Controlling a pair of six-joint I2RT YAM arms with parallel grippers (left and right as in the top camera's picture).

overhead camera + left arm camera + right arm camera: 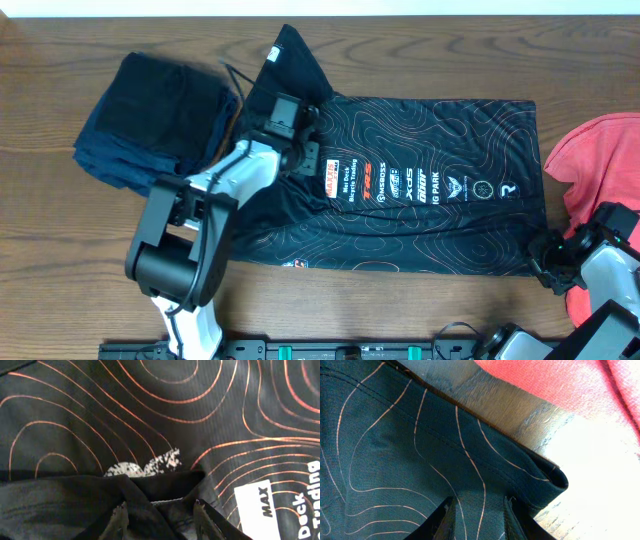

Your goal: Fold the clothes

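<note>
While the right gripper (pixel 479 521) sits part open at a hem corner of the jersey (pixel 430 230), the left gripper (pixel 160 521) straddles a fold at the far end, grip unclear. The jersey lies spread on the table (pixel 60 60), red T-shirt (pixel 600 160) beside.

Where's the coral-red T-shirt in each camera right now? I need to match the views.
Overhead: the coral-red T-shirt lies at the right edge, right of the black jersey.
Left wrist: not in it; only the black jersey shows.
Right wrist: top right, across a strip of table from the black jersey.
Shared landmark: the black jersey's orange contour lines.
</note>
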